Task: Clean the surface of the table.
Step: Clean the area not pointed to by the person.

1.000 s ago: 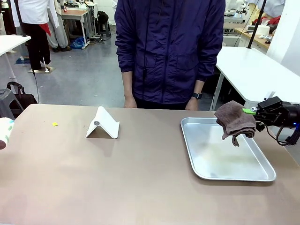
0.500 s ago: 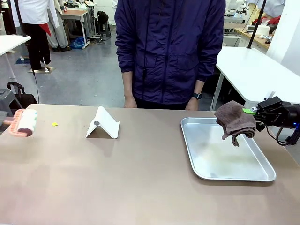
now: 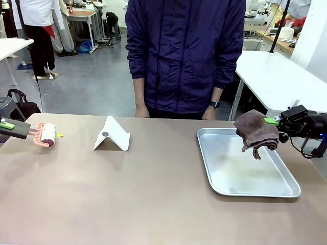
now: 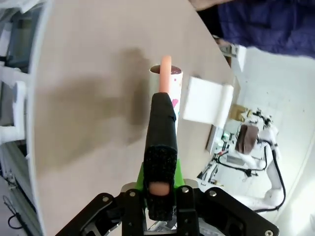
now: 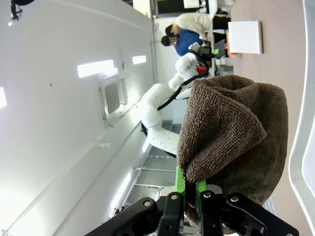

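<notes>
Gripping a roller (image 3: 48, 135) by its black handle, the left gripper (image 3: 25, 131) has its jaws clamped tight, the handle running out past the fingertips. In its wrist view the gripper (image 4: 162, 113) points the roller (image 4: 173, 83) out over the table (image 4: 88, 98). I cannot tell whether the drum touches the top or hangs just above it. Just beyond the drum lies a small yellow scrap (image 3: 60, 135). Farther out from this gripper, toward the other arm, stands a white folded stand (image 3: 113, 135).

The table (image 3: 153, 194) spreads under and between both grippers, with a person (image 3: 184, 56) standing at its far edge. It looks heavy and rigid, so it is not a thing to take hold of; the work is done on its smooth matte top. I judge that a roller would run freely there under light pressure. The scrap looks light enough to stick to the drum.

Below the right gripper sits a metal tray (image 3: 286, 191). The right gripper (image 3: 278, 125) is closed on a brown cloth (image 3: 255, 131), pinched at one bunched edge. In its wrist view the cloth (image 5: 236, 132) sags soft and limp from the gripper (image 5: 189, 189), clear of the tray. For wiping, it probably needs pressing flat against the top.
</notes>
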Controlling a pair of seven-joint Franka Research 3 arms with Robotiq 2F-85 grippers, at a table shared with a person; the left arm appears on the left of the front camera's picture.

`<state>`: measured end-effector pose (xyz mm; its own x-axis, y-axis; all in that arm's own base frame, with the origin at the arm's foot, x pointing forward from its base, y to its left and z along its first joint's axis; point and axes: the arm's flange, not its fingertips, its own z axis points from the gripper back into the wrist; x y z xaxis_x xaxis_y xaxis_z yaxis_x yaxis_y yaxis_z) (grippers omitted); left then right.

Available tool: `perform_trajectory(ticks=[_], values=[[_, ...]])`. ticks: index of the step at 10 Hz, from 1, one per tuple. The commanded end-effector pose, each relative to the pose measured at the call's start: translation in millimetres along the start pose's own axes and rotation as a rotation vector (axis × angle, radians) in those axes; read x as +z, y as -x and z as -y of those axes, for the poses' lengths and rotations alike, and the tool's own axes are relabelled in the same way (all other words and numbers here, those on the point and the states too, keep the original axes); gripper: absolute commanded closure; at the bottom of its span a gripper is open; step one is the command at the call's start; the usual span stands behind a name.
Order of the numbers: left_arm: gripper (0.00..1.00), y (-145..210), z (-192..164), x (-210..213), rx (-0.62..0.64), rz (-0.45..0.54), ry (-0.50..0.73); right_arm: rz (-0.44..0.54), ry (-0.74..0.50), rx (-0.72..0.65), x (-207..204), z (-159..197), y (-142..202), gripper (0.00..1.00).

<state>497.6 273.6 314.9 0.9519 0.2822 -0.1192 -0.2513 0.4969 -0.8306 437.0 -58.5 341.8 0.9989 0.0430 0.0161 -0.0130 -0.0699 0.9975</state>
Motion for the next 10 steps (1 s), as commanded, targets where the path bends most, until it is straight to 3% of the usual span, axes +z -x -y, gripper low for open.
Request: perform_trajectory(ticks=[1,4,10], values=[[0.78,-20.1,-7.2,7.4,0.084,0.024,0.032,0.001,0.013,0.016,-1.8,-1.5,0.8,0.91],[0.78,-32.5,-22.8,10.2,0.128,0.069,0.049,0.001,0.013,0.016,-1.8,-1.5,0.8,0.91],[0.78,-19.5,-23.8,0.2,0.095,0.076,0.017,0.001,0.013,0.016,-1.8,-1.5,0.8,0.91]])
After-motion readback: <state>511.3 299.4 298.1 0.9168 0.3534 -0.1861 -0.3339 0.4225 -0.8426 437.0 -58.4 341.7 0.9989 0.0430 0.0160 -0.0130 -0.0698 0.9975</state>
